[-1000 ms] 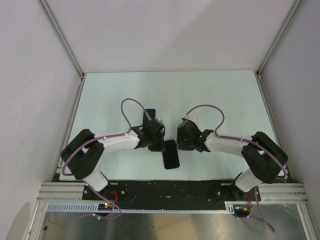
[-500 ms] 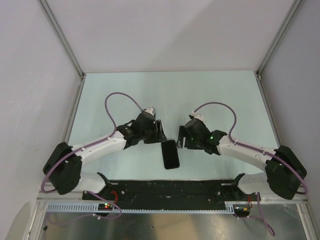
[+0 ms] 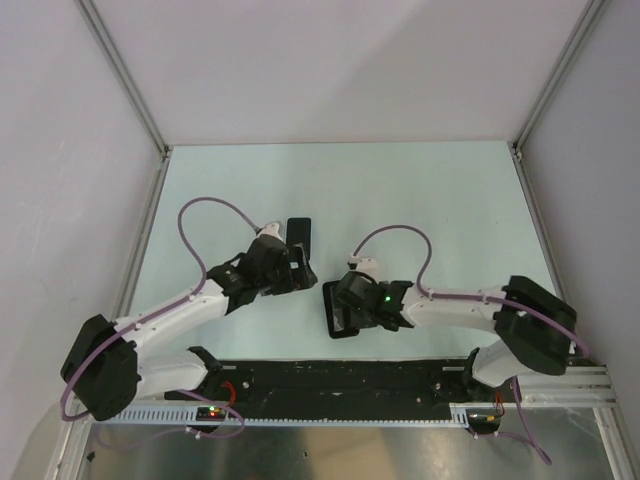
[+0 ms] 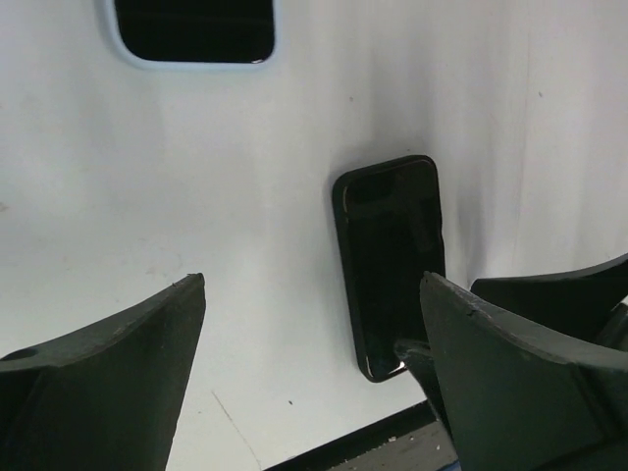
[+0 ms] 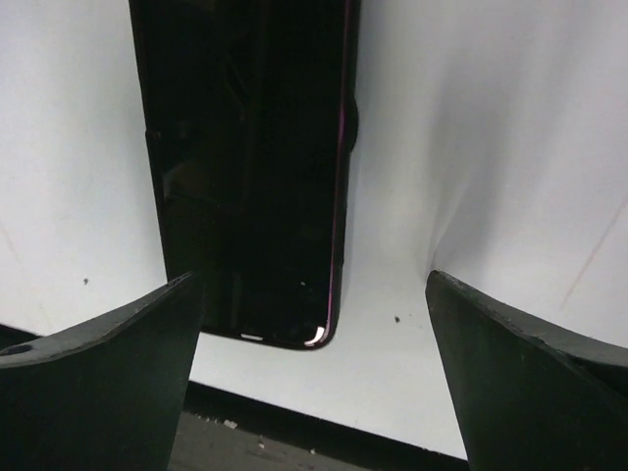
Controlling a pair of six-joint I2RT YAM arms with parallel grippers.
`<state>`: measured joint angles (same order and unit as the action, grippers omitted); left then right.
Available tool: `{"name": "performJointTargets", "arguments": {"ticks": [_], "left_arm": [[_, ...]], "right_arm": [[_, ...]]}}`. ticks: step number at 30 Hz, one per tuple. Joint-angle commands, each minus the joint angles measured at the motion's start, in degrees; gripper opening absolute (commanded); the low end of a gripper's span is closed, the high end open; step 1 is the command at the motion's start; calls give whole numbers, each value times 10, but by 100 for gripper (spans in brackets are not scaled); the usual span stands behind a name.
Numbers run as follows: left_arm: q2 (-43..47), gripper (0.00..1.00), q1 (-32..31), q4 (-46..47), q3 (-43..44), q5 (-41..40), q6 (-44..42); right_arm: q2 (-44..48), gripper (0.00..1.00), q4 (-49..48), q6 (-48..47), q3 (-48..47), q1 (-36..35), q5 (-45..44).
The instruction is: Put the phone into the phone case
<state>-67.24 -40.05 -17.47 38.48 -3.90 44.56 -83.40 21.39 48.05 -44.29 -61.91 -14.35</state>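
Where the tabletop (image 3: 420, 200) meets its near edge, the phone (image 5: 245, 167) lies flat and dark, with the right gripper (image 5: 309, 285) spread wide over its near end, holding nothing. Farther back the left gripper (image 4: 312, 285) hangs equally wide and empty. Beyond it lies another phone, pale-blue-rimmed, apart from the first; any markings are too dim to read.

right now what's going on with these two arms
Two robot arms are working on a phone in its case. The phone lies flat on the table near the front edge, and the right hand hangs open just over it. Another phone lies apart from the first, farther back, beside the open left hand. Neither hand holds anything, and the near phone is already in its case.
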Motion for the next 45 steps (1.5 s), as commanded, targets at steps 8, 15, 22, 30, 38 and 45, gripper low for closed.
{"name": "performJointTargets", "arguments": {"ticks": [8, 15, 22, 30, 38, 45], "left_arm": [[38, 94, 25, 4, -20, -16, 0], [37, 94, 28, 3, -18, -16, 0], [16, 89, 29, 6, -16, 5, 10], [-24, 74, 2, 27, -21, 34, 37], [-98, 72, -31, 34, 15, 69, 50], [-168, 71, -38, 74, 31, 120, 80]], "right_arm": [[-125, 99, 41, 13, -121, -55, -78], [-164, 100, 103, 26, -158, -61, -102], [-136, 99, 98, 24, -143, -57, -95], [-21, 99, 0, 15, -48, -10, -14], [47, 92, -80, 4, 24, 84, 63], [32, 61, -120, -4, 40, 124, 133]]}}
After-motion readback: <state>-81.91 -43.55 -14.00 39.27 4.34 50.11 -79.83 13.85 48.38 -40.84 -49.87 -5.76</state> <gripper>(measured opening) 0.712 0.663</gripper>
